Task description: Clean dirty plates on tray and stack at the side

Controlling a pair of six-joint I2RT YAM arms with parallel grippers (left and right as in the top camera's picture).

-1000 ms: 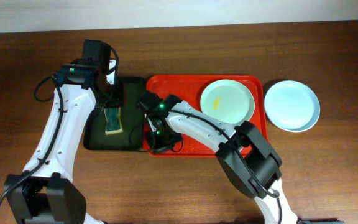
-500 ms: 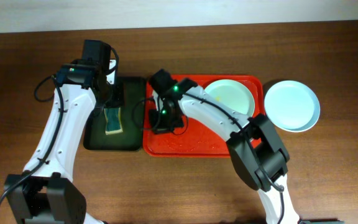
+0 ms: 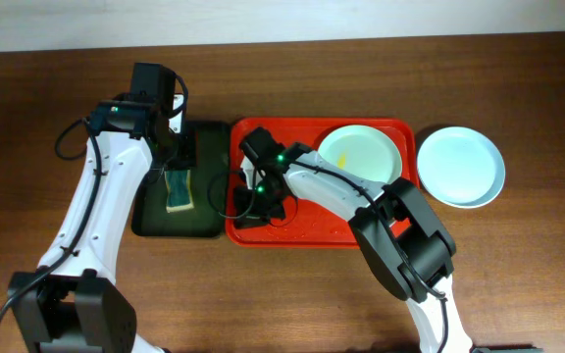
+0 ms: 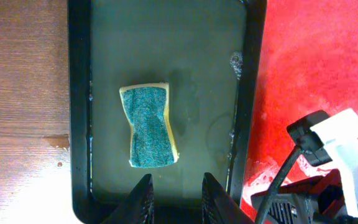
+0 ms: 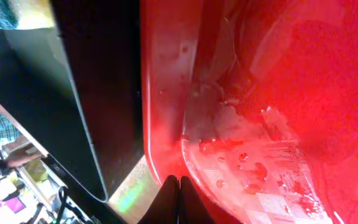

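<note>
Tabletop (image 3: pixel 518 275) holds red tray (image 3: pixel 307 233) beside green tray (image 3: pixel 150 221).

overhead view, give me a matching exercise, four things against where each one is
Things:
1. sponge
2. plate with yellow smear
3. pale blue plate
4. right gripper

Places:
A. on the table, right of the red tray
B. over the left end of the red tray
C. in the dark green tray
D. right end of the red tray

Pairs: 1-C, 2-D, 3-A, 4-B

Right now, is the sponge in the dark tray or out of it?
In: the sponge lies flat on the dark tray's floor.
</note>
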